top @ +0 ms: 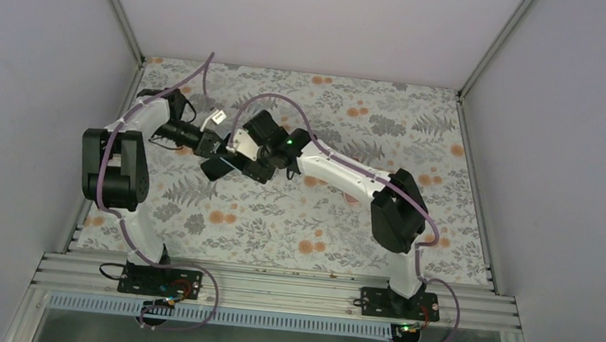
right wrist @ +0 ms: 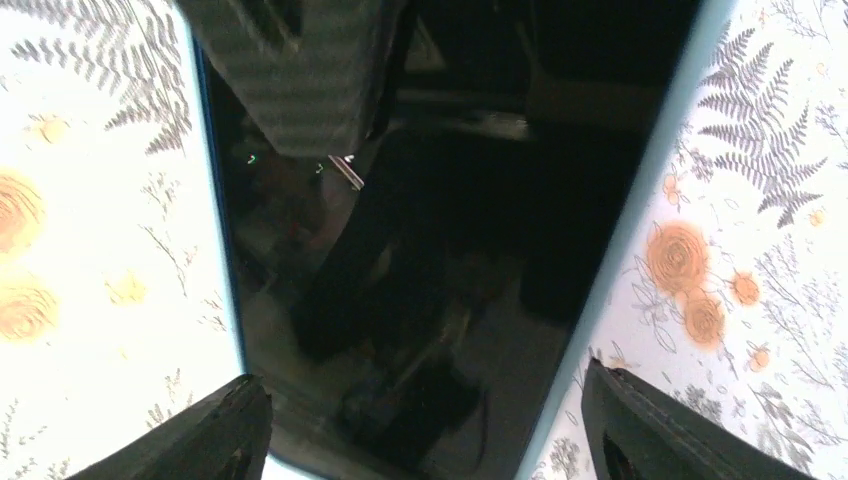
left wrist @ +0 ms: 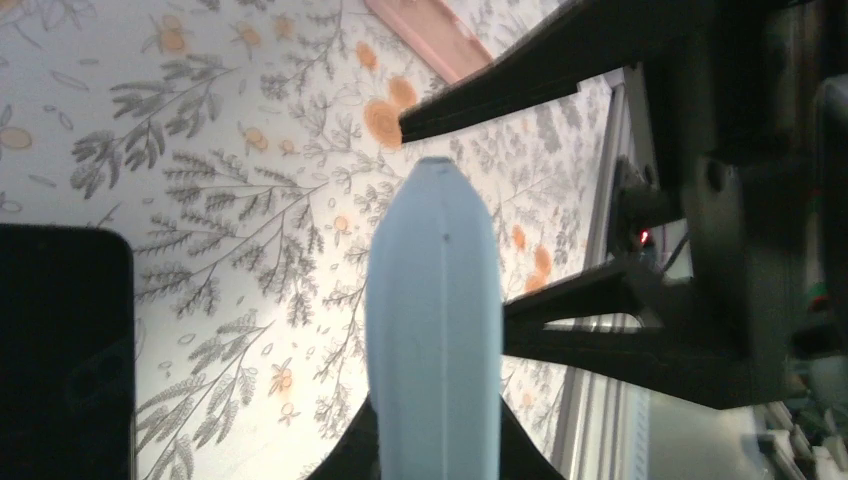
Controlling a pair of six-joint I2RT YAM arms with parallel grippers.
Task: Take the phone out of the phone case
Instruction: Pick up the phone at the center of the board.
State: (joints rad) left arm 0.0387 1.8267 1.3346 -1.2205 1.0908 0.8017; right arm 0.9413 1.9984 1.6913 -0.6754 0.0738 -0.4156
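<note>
My left gripper (left wrist: 432,445) is shut on the pale blue phone case (left wrist: 432,320), which I see edge-on, pointing away from the camera. In the top view the case (top: 242,142) is a thin blue edge between the two wrists. The black phone (left wrist: 60,350) lies flat at the left of the left wrist view. The phone in the case fills the right wrist view (right wrist: 420,230) with a thin blue rim along both sides, and shows in the top view (top: 215,167). My right gripper (right wrist: 425,400) has its fingers either side of the phone's near end, gripping it. Both grippers (top: 218,143) (top: 238,164) meet at centre-left.
The flowered tablecloth (top: 345,224) covers the table. A pink flat object (left wrist: 430,35) lies at the top of the left wrist view. The right gripper's black fingers (left wrist: 480,100) reach in beside the case. The metal rail (top: 273,288) runs along the near edge.
</note>
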